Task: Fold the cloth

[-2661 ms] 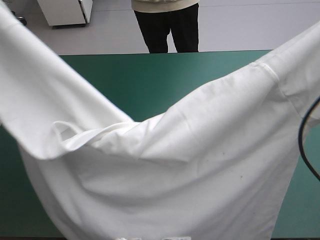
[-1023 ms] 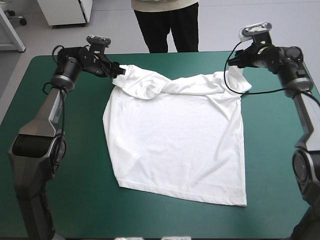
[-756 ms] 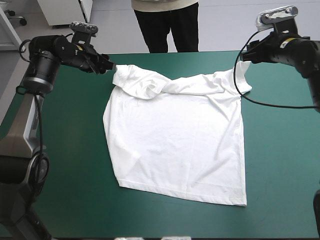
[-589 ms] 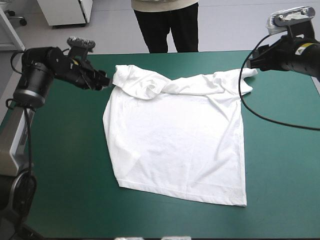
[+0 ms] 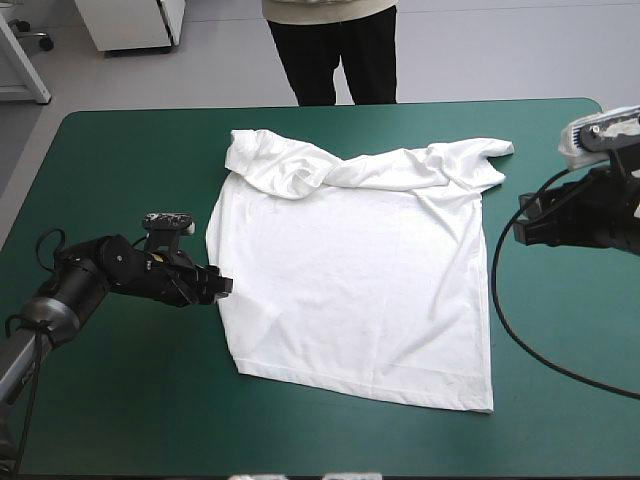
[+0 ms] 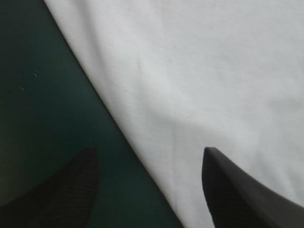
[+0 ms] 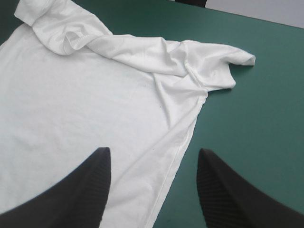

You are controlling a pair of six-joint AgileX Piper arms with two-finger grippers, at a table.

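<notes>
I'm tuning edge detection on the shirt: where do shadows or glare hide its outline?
High view: even light, no glare; the white short-sleeved T-shirt stands out on the teal-green table cover, with soft shadows only in its bunched far folds. Left wrist view: the cover beside the shirt's edge lies in deep shade by the open left claw, edge readable. Right wrist view: faint fold shadows, outline clear.

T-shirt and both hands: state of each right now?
T-shirt: spread flat on the teal-green cover, body mostly smooth, far edge with the sleeves bunched and rumpled, not yet folded.
Left hand: open, at the T-shirt's left side edge, which runs between its fingers, not clamped.
Right hand: open, holding nothing, clear of the cloth near its right side edge.
</notes>
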